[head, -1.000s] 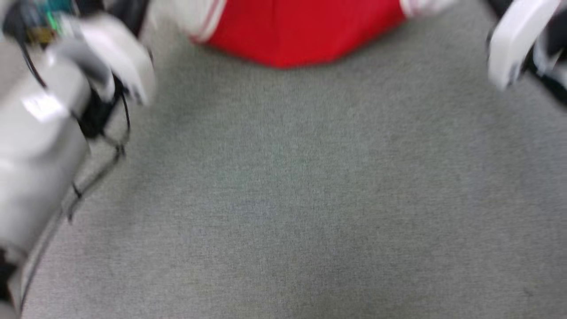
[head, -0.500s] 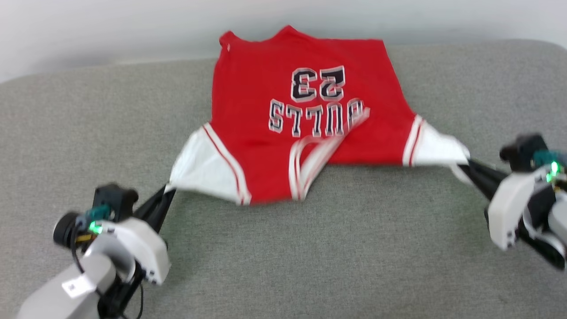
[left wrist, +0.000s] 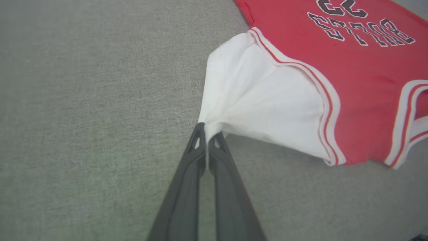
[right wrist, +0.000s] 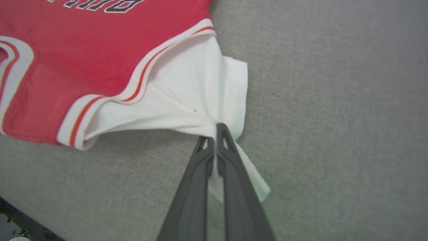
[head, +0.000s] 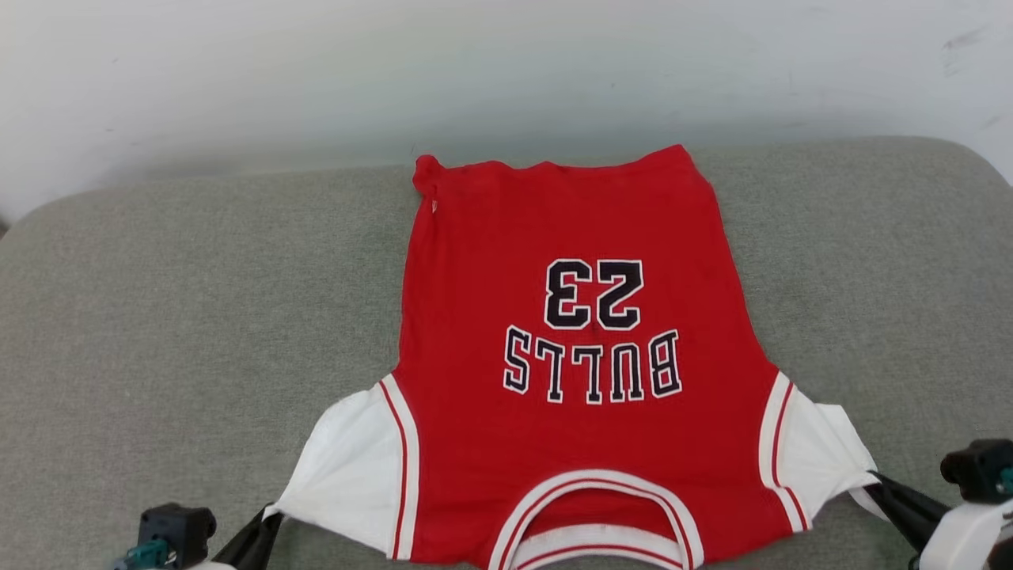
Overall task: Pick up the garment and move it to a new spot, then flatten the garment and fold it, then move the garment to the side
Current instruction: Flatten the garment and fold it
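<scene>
The garment (head: 570, 356), a red jersey with white sleeves and black numerals, lies spread on the grey cushion, collar toward me and hem at the far side. My left gripper (head: 265, 518) is shut on the tip of the garment's left white sleeve (left wrist: 254, 97), pinching it in the left wrist view (left wrist: 208, 132). Over on the other side, my right gripper (head: 874, 481) is shut on the right white sleeve (right wrist: 187, 93), with cloth bunched between its closed fingers (right wrist: 214, 132). Both sleeves are pulled outward and taut.
The grey cushion (head: 158, 317) reaches to a pale wall (head: 316, 71) behind the garment's hem. Its rounded corners show at the far left and far right. A dark gap below the cushion's front edge (right wrist: 20, 221) shows in the right wrist view.
The head view has swung upward from bare cushion to the whole garment. The garment now lies flatter, its collar no longer folded over the lettering, and both grippers keep their hold on the sleeves.
</scene>
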Robot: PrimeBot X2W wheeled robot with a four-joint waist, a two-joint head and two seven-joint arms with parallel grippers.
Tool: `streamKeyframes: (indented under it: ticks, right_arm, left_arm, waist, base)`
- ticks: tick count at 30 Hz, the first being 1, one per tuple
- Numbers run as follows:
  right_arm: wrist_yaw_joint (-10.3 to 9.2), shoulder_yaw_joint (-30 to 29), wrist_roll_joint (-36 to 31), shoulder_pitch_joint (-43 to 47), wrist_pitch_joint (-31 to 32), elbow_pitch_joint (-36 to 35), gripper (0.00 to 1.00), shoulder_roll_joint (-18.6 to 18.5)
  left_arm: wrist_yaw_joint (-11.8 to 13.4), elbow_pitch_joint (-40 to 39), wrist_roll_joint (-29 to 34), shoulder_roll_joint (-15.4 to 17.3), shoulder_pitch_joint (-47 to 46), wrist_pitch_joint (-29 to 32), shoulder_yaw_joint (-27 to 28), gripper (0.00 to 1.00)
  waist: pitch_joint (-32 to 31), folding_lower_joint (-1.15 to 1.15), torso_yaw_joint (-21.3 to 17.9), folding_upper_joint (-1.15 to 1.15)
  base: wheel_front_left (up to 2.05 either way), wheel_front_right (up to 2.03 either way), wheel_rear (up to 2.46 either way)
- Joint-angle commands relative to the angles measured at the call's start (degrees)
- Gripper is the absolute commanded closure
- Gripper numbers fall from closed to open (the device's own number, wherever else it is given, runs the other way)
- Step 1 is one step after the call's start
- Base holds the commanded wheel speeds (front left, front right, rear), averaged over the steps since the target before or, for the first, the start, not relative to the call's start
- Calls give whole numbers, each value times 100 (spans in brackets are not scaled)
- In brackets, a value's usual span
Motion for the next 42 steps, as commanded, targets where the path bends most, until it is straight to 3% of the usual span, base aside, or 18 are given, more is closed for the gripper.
streamKeyframes:
  ticks: [1,10,11,12,20,21,23,28,32,36,42]
  right_arm:
    - [-8,-150,-84,219,25,-7,100,-84]
    - [-9,-1018,-462,868,385,-415,100,78]
    - [-8,-1128,-531,859,429,-464,53,95]
    - [-9,-1252,-604,826,470,-531,0,95]
    - [-6,-2561,-1137,197,1046,-1433,0,-320]
    - [-7,-3077,-1305,-324,1437,-1925,0,-501]
    - [-7,-3334,-1339,-709,1783,-2215,0,-541]
    - [-7,-3312,-1216,-1898,3182,-2647,0,-684]
    - [-6,-2931,-799,-2973,4943,-2516,0,-698]
    - [-6,-2790,-574,-3966,6559,-2036,0,-454]
    - [-6,-3024,-1050,-5044,7859,-1109,0,270]
  left_arm:
    - [82,-87,-27,67,198,-13,139,100]
    - [273,-521,293,44,681,-13,334,100]
    - [286,-560,328,16,667,-14,348,100]
    - [280,-588,378,10,657,-14,336,100]
    - [601,-909,889,15,350,-5,264,100]
    - [692,-1092,1021,26,229,5,276,100]
    - [741,-1204,1108,37,128,7,296,100]
    - [821,-1434,1342,-15,-174,3,369,100]
    - [847,-1576,1507,-93,-403,-2,431,100]
    - [888,-1697,1673,-170,-604,-7,535,100]
    - [887,-1898,1870,-299,-836,-11,702,100]
  waist:
    - [-12,2,-14,0]
    - [56,2,31,0]
    - [65,2,30,0]
    - [71,2,31,0]
    - [286,2,91,0]
    - [494,2,176,0]
    - [690,2,259,0]
    - [1297,2,507,0]
    - [1799,2,710,0]
    - [2257,2,926,0]
    - [2897,2,1215,0]
  base:
    - [0,0,0]
    - [0,0,0]
    - [0,0,0]
    - [0,0,0]
    - [0,0,0]
    - [0,0,0]
    - [0,0,0]
    - [0,0,0]
    - [0,0,0]
    - [0,0,0]
    - [0,0,0]
